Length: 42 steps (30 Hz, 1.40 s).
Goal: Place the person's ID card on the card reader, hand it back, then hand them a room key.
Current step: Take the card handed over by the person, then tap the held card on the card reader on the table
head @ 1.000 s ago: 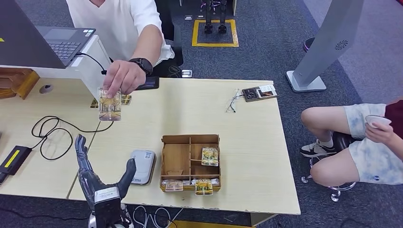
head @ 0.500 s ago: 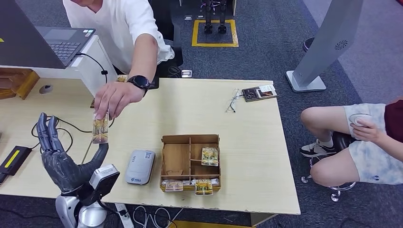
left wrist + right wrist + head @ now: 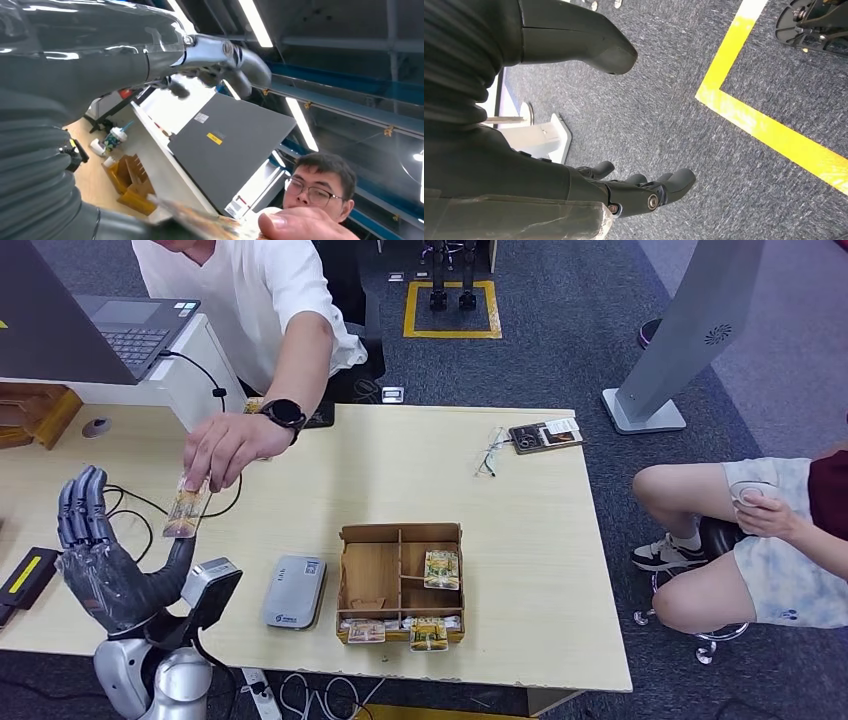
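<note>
A person in a white shirt reaches over the table and holds the ID card (image 3: 186,508) by its top end. My left hand (image 3: 100,562) is raised beside it, fingers pointing up and partly closed, holding nothing; the card's lower edge hangs just above my thumb. In the left wrist view the card (image 3: 200,224) lies close under my hand (image 3: 100,75), pinched by the person's thumb (image 3: 295,226). The grey card reader (image 3: 296,591) lies flat near the front edge. A wooden box (image 3: 401,583) to its right holds room key cards (image 3: 441,569). My right hand (image 3: 624,187) hangs over the floor, empty.
A laptop (image 3: 90,325) stands at the back left, with black cables (image 3: 105,515) and a black device (image 3: 25,575) on the left table. A phone and a pair of glasses lie at the back right. A second person (image 3: 760,540) sits right of the table.
My left hand has risen, moved left and partly closed. The person's hand has come down and left with the card, toward my thumb.
</note>
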Tool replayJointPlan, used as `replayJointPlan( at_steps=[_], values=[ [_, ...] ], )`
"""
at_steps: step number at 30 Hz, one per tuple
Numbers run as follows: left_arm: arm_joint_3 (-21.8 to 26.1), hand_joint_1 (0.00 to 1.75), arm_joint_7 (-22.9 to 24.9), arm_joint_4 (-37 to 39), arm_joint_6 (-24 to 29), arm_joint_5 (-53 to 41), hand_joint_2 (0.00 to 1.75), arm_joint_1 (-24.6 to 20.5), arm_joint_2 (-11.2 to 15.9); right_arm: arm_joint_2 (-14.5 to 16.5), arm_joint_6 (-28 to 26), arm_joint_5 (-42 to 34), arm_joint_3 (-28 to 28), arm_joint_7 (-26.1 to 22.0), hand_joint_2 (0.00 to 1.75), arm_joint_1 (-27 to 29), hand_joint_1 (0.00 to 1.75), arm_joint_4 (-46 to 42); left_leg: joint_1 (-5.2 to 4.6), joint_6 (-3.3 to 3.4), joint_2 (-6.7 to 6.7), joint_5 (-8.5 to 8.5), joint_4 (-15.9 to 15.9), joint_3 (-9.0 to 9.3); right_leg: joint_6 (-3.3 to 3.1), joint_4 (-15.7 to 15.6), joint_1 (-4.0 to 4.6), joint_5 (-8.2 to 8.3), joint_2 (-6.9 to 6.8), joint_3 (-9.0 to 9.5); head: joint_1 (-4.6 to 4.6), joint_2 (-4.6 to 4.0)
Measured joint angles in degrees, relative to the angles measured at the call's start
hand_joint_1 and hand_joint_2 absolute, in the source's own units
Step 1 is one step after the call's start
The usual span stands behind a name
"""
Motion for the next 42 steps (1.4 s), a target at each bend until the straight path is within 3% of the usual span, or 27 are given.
replayJointPlan(
  at_steps=[31, 35, 39, 42],
  values=[
    [-0.49, 1.75, -1.25, 0.02, 0.0, 6.68, 1.75, -0.02, -0.03, -0.02, 0.48, -0.03, 0.04, 0.26, 1.75, -0.04, 0.0, 0.0, 0.0, 0.0, 0.0, 0.0, 0.0, 0.0, 0.0, 0.0, 0.0, 0.0, 0.0, 0.0, 0.0, 0.0],
    [-3.36, 1.75, 4.01, 2.39, -0.03, 20.32, 1.75, -0.38, -0.17, -0.02, -0.02, -0.67, 0.03, 0.52, 1.75, -0.03, 0.0, 0.0, -0.01, 0.0, -0.02, 0.0, 0.01, 0.01, 0.0, -0.01, 0.0, 0.0, -0.03, 0.01, 0.01, 0.0],
    [-10.7, 1.75, 9.33, 6.31, -0.09, 39.77, 1.75, -0.37, 0.42, -0.02, -0.6, -1.0, -0.09, 0.93, 1.75, 0.0, 0.0, -0.02, -0.01, 0.0, -0.04, 0.01, 0.01, -0.02, 0.0, -0.01, 0.0, 0.01, -0.06, 0.04, 0.01, 0.0],
    [-15.97, 1.75, 10.97, 7.97, -0.07, 49.03, 1.75, 0.35, 1.18, -0.02, -0.92, -0.95, -0.19, 1.07, 1.75, 0.07, 0.0, -0.02, -0.01, 0.0, -0.03, 0.0, 0.01, -0.02, 0.01, -0.01, -0.01, 0.02, -0.02, 0.03, 0.01, 0.0]
  ],
)
